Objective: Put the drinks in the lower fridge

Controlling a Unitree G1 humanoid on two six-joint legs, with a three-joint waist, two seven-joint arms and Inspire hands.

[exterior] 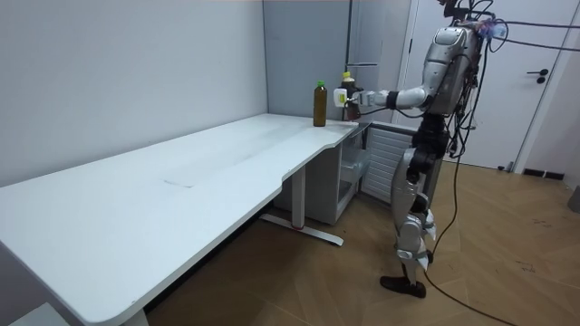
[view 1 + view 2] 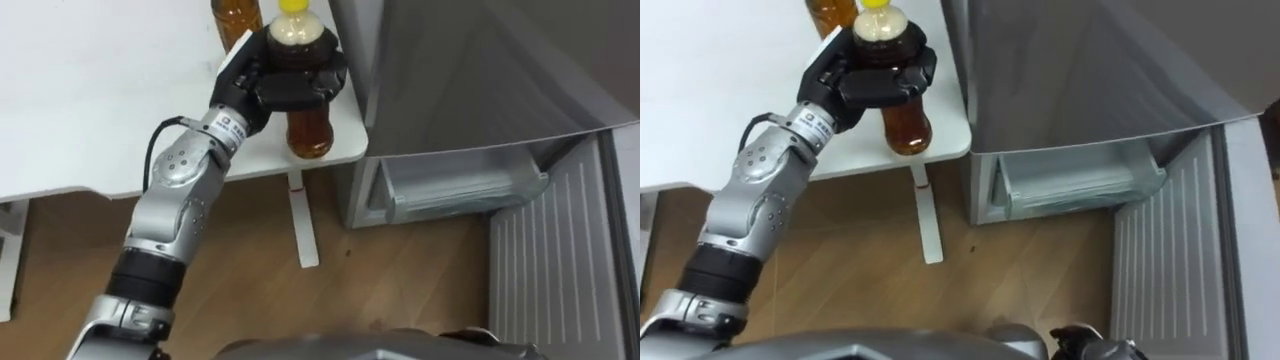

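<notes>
The task looks barely begun, with nothing in the fridge yet. The left hand (image 2: 285, 85) is clamped round the shoulder of a drink bottle (image 2: 310, 132), its dark fingers wrapped just under the yellow cap, at the corner of the white surface (image 2: 100, 100) nearest the fridge. From above it is hard to tell whether the bottle's base has left the surface or is touching it; in the room view it seems slightly raised. A second bottle (image 2: 237, 18) stands upright on the surface just behind the first and is untouched, so two drinks remain to be carried over. The lower fridge compartment (image 2: 450, 190) is ready, its door (image 2: 560, 265) swung wide. Both bottles are clear plastic, rounded, and filled with amber liquid like tea. The surface is smooth and matte with a rounded corner. The fridge is plain grey metal, the compartment holds a pale translucent drawer, and the inside of the door is ribbed white plastic. The floor is wood plank.
</notes>
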